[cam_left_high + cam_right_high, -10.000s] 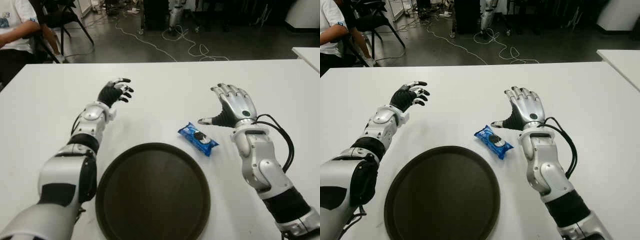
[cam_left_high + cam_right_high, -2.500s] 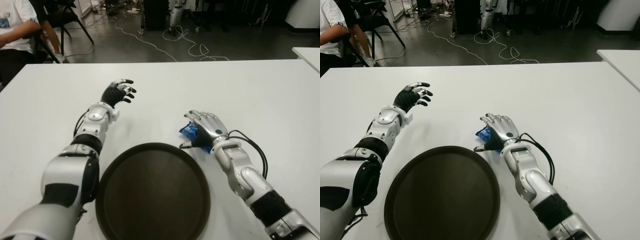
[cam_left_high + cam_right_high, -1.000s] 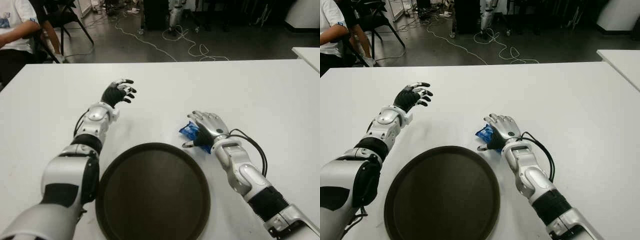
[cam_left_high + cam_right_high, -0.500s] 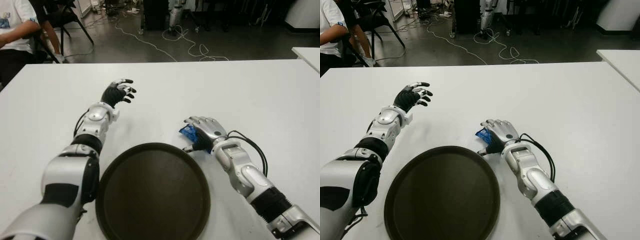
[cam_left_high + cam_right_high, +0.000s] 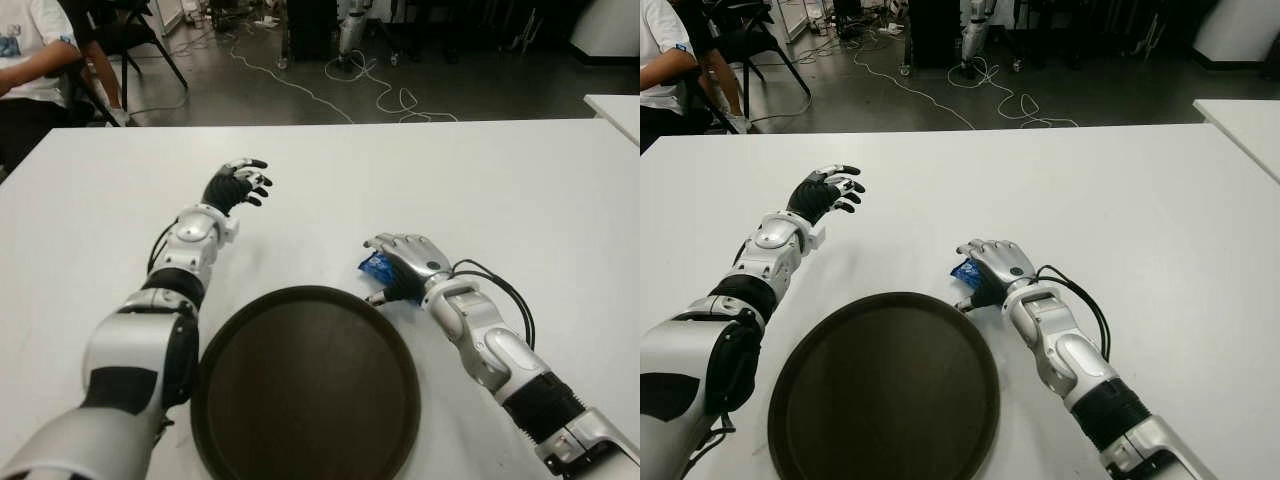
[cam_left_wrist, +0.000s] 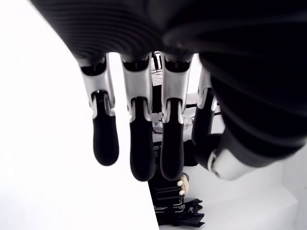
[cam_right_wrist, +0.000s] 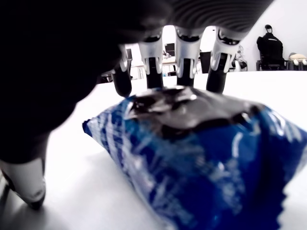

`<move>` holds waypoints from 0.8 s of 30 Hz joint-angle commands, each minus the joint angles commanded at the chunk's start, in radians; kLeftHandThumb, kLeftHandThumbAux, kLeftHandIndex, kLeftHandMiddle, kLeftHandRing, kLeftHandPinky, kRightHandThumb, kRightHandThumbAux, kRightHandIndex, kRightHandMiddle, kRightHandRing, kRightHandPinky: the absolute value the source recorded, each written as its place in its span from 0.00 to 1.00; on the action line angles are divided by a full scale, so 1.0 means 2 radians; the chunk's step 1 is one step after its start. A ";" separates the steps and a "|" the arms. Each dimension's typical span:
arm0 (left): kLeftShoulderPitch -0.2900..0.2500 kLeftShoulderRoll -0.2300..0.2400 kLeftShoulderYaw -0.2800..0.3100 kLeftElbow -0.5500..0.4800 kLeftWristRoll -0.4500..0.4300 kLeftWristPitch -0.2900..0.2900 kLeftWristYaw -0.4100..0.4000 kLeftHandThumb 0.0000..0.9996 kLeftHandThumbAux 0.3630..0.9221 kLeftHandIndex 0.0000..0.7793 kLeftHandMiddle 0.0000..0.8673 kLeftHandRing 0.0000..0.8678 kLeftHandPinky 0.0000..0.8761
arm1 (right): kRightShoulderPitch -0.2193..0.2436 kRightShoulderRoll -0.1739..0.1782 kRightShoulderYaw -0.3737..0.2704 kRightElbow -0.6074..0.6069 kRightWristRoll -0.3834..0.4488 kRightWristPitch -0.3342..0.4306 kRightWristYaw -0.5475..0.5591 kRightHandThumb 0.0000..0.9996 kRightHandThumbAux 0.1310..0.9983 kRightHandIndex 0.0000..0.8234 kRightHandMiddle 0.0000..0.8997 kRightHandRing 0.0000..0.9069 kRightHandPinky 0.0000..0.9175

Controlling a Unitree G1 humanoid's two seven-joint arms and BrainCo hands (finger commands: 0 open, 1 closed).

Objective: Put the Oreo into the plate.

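Presently the right hand (image 5: 408,266) covers the blue Oreo packet (image 5: 376,266) on the white table (image 5: 520,190), just beyond the dark plate (image 5: 305,385); fingers arched over it, apparently not yet clamped. Left hand (image 5: 236,183) hangs slack, well left

The Oreo (image 7: 201,148) is a small blue packet with a dark cookie picture on it. It lies flat on the white bench (image 5: 520,190), just past the far right edge of the plate (image 5: 305,385). The plate is big, round and dark brown, and nothing is in it
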 joint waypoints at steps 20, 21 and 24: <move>0.000 0.000 0.007 0.000 -0.003 -0.003 0.001 0.12 0.57 0.42 0.57 0.60 0.61 | 0.003 0.005 0.009 0.002 -0.026 0.027 -0.039 0.05 0.66 0.31 0.37 0.38 0.41; 0.000 0.000 0.007 0.000 -0.003 -0.005 0.001 0.12 0.57 0.43 0.57 0.60 0.61 | 0.002 0.004 0.011 0.003 -0.031 0.029 -0.042 0.06 0.68 0.34 0.38 0.39 0.43; 0.001 0.000 0.008 -0.001 -0.003 -0.006 0.000 0.12 0.56 0.45 0.57 0.60 0.60 | 0.001 0.001 0.016 0.000 -0.042 0.034 -0.049 0.37 0.70 0.44 0.43 0.43 0.46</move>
